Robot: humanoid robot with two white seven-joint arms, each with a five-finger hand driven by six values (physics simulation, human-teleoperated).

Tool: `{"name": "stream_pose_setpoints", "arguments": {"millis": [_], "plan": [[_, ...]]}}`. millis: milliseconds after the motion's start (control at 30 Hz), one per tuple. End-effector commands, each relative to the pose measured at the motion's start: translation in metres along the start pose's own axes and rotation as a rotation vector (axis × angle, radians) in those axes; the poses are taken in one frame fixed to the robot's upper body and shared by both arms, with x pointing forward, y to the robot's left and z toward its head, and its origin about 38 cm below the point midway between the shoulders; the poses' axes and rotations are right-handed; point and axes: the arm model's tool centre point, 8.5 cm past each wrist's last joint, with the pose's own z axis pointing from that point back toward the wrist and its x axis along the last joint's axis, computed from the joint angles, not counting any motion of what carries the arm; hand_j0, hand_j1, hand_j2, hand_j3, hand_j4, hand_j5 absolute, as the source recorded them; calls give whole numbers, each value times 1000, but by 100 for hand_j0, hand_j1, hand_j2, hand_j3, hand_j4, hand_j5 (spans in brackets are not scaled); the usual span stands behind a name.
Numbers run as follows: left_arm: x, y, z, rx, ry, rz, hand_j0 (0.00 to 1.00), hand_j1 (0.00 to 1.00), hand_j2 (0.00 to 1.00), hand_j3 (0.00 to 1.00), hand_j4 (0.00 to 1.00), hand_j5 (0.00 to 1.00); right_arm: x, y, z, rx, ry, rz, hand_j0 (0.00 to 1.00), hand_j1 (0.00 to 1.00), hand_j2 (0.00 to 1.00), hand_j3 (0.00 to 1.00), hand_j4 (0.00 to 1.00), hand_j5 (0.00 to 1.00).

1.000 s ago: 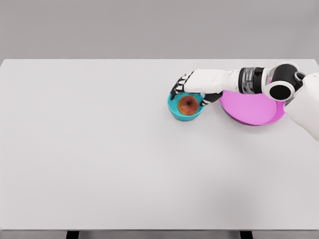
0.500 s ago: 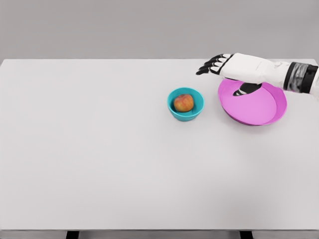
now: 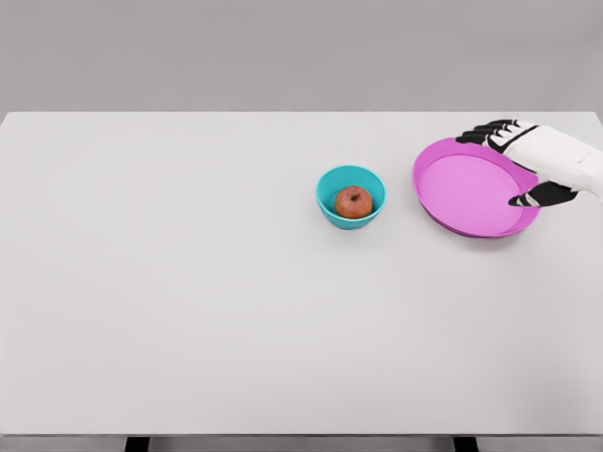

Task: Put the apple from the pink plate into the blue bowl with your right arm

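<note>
So the apple (image 3: 353,201) was sitting inside the blue bowl (image 3: 327,202), which stood just left of the pink plate (image 3: 471,188), and the plate itself had nothing on it. The right hand (image 3: 532,160) was over the plate's right rim, fingers spread and holding nothing, so the apple lay well off to its left. No left arm in view at all. Looked to me like the drop was done, though I couldn't really tell how high the hand was.
</note>
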Motion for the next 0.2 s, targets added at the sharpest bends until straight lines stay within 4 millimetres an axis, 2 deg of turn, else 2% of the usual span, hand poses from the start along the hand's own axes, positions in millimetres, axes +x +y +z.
{"name": "stream_pose_setpoints", "arguments": {"millis": [0,167], "plan": [[0,0,0,1,0,0,100,100,100,100,100,100,0,-1,0,-13,-1,-9,100,100,100,100,100,100],[-3,0,0,5,6,-2,100,100,100,100,100,100,-2,9,1,5,11,-23,100,100,100,100,100,100]]}}
